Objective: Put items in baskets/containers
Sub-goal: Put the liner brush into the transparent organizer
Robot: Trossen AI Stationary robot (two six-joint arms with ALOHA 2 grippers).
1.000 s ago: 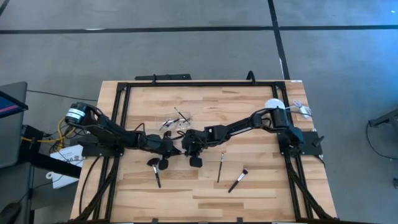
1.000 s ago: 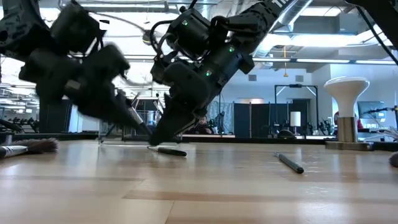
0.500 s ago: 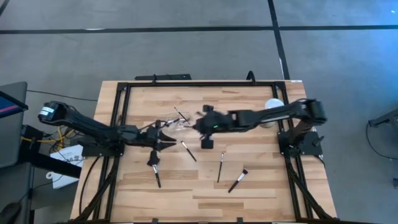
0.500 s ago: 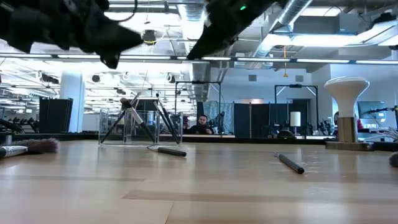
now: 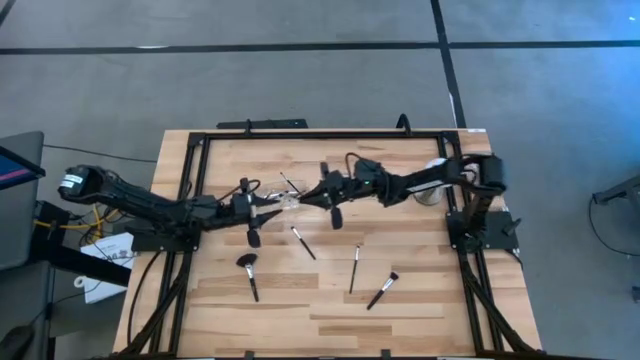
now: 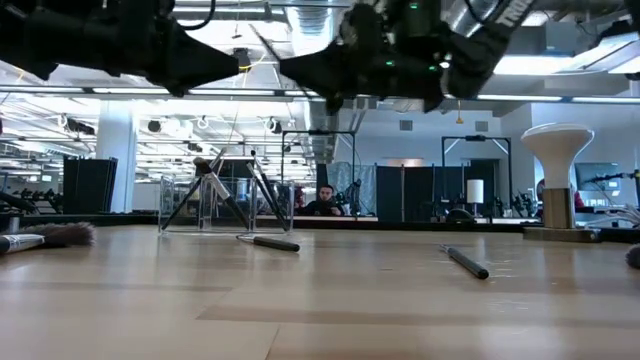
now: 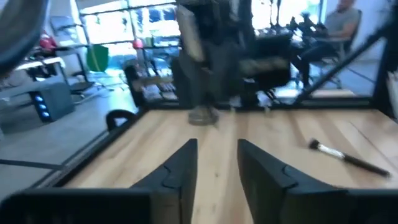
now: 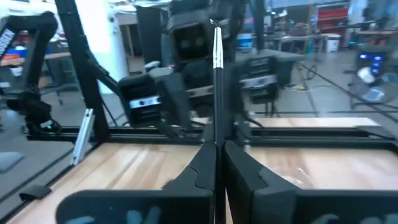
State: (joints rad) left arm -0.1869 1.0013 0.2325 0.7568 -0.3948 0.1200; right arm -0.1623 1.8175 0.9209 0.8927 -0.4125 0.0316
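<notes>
Since the earlier frame, both arms have risen off the table, the right gripper (image 8: 216,163) now clamped on a slim brush (image 8: 217,81) standing upright between its fingers. The left gripper (image 7: 216,167) hovers with fingers parted, holding nothing. The clear container (image 5: 284,196), holding brushes, stands between both grippers. Four brushes (image 5: 302,243) lie loose on the table (image 5: 420,290). No legible writing appears.

Above clear container (image 5: 283,193): crowded by left hand (image 5: 268,204) and right hand (image 5: 318,190).
Front surface (image 5: 300,310): open between scattered brushes (image 5: 354,267).
</notes>
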